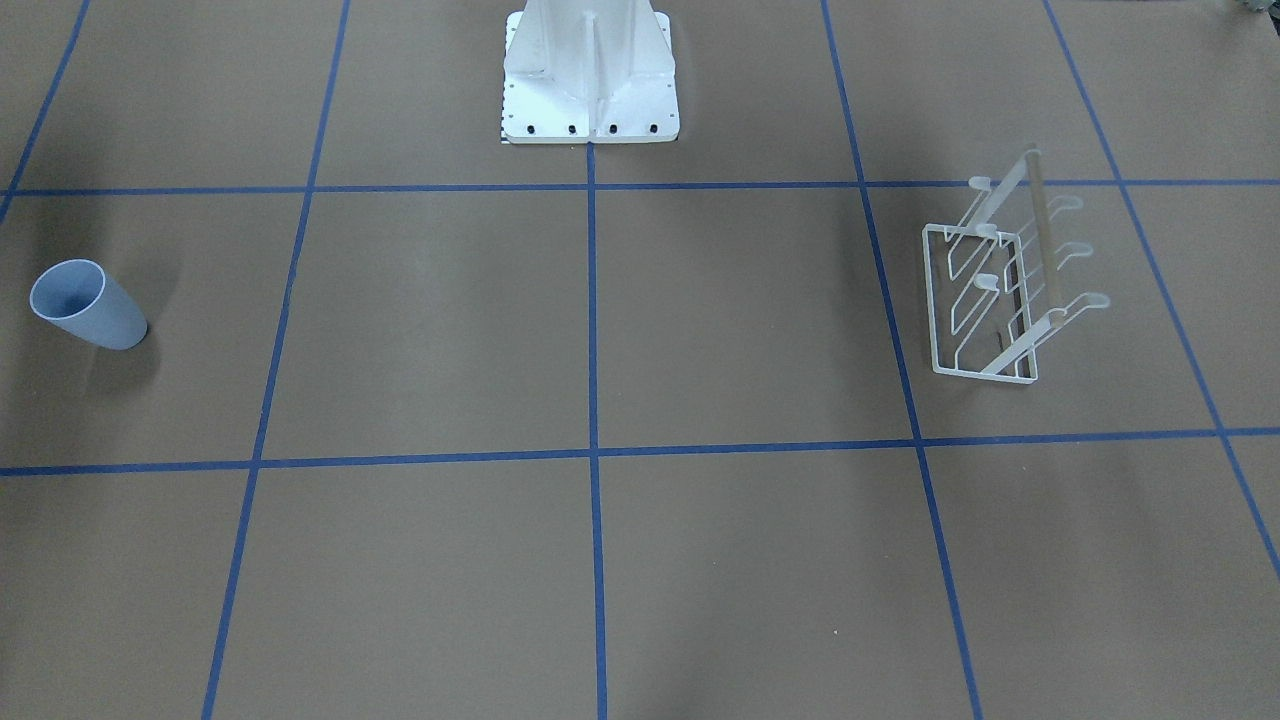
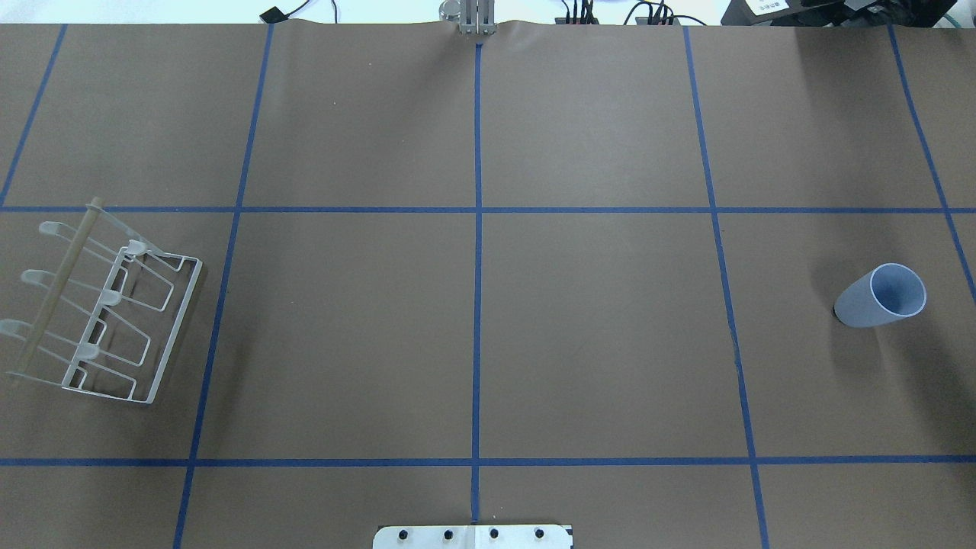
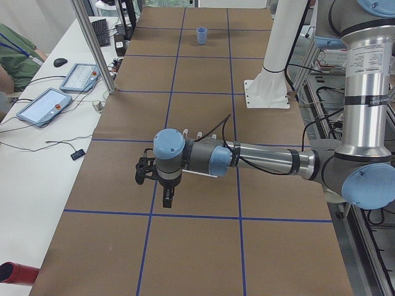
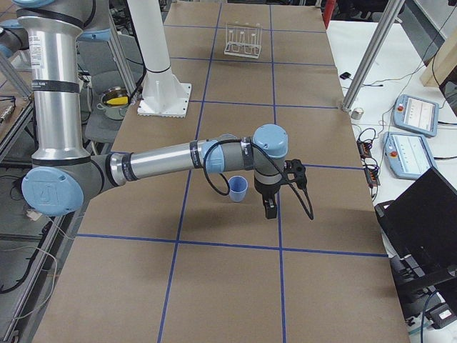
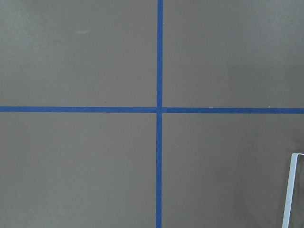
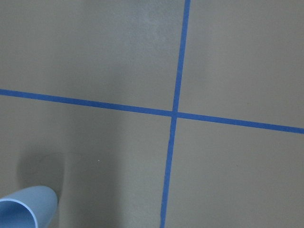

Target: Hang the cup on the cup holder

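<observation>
The light-blue cup (image 2: 881,296) stands upright, rim up, on the brown table at the robot's right; it also shows in the front view (image 1: 88,305), the right side view (image 4: 238,188) and the right wrist view (image 6: 23,209). The white wire cup holder (image 2: 56,290) with its wooden bar stands at the robot's left and has no cup on it; it also shows in the front view (image 1: 1025,345). My right gripper (image 4: 270,207) hangs well above the table, off to one side of the cup, apart from it. My left gripper (image 3: 166,197) hovers high above the table, off to one side of the holder, hiding most of it in the left side view. I cannot tell whether either gripper is open or shut.
The white robot pedestal (image 1: 590,70) stands at the middle of the table's robot side. Blue tape lines (image 2: 477,305) divide the brown table into squares. Tablets and cables (image 3: 46,105) lie on the side bench. Metal posts (image 4: 364,64) stand at the table's edge.
</observation>
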Action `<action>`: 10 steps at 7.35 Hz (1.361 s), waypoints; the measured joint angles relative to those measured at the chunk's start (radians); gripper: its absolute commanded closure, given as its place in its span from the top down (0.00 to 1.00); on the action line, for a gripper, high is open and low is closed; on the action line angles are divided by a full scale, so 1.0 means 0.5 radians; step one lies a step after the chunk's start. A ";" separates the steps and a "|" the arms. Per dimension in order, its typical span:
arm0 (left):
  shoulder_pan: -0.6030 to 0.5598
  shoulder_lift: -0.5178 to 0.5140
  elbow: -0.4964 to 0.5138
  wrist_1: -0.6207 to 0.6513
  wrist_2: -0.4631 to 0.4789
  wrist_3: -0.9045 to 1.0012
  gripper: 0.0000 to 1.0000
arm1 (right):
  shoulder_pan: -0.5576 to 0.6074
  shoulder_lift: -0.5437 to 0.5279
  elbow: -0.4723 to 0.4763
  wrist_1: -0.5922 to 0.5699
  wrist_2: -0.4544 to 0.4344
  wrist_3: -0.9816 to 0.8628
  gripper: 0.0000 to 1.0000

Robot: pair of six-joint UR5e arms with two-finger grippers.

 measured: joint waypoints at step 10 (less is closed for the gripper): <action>0.025 -0.001 0.007 -0.002 -0.001 0.011 0.99 | -0.603 -0.034 -0.136 0.284 0.065 0.163 1.00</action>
